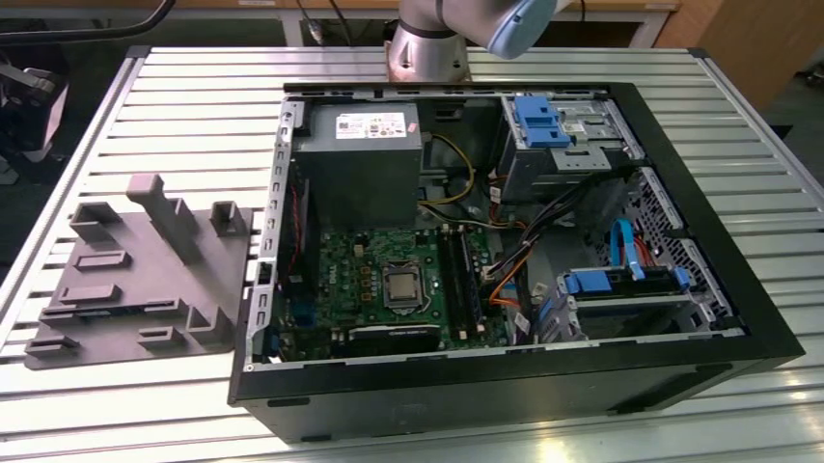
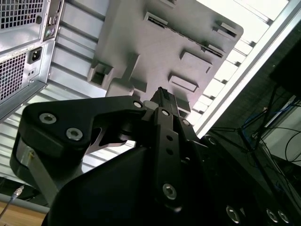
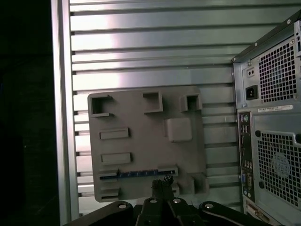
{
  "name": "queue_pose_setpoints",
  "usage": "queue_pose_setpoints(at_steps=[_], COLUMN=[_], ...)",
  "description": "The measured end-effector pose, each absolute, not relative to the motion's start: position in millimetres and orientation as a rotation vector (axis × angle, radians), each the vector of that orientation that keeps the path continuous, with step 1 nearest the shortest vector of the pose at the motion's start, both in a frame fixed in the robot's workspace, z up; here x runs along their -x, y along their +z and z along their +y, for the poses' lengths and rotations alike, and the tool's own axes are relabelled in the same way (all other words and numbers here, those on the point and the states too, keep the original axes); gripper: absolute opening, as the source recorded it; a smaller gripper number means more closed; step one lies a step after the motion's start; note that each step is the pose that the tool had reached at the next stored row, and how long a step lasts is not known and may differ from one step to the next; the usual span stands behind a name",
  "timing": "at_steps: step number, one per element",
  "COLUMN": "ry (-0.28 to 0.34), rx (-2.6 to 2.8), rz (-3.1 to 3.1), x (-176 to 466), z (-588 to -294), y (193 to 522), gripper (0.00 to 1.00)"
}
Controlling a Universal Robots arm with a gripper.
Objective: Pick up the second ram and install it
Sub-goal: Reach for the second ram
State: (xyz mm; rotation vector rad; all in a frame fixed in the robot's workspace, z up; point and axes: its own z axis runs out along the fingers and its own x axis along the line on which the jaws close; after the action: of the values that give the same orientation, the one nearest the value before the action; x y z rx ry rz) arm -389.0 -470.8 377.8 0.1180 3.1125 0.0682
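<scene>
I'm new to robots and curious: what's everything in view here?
Table: one, silver slats, under everything.
Computer case: one, black, open, on the table.
Power supply: one, grey, inside the case.
Motherboard: one, green, inside the case.
Drive brackets: two, blue, inside the case.
Tray: one, grey, beside the case.
Second ram: one, blue-green edge, in a tray slot.
Robot arm: one, grey, beyond the case.
Gripper: one, black, over the tray, by the ram.

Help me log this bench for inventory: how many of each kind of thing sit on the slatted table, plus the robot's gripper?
computer case, side open: 1
grey tray: 1
ram stick lying in the tray: 1
gripper: 1
Total: 4
</scene>
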Motion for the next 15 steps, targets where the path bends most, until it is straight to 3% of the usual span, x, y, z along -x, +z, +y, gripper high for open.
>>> queue_pose_setpoints(at_steps=[15], ry=[0.068], rx=[-0.118], rz=[3.113], x=[391.4], z=[-474.5], y=[374.6], gripper=[0.11])
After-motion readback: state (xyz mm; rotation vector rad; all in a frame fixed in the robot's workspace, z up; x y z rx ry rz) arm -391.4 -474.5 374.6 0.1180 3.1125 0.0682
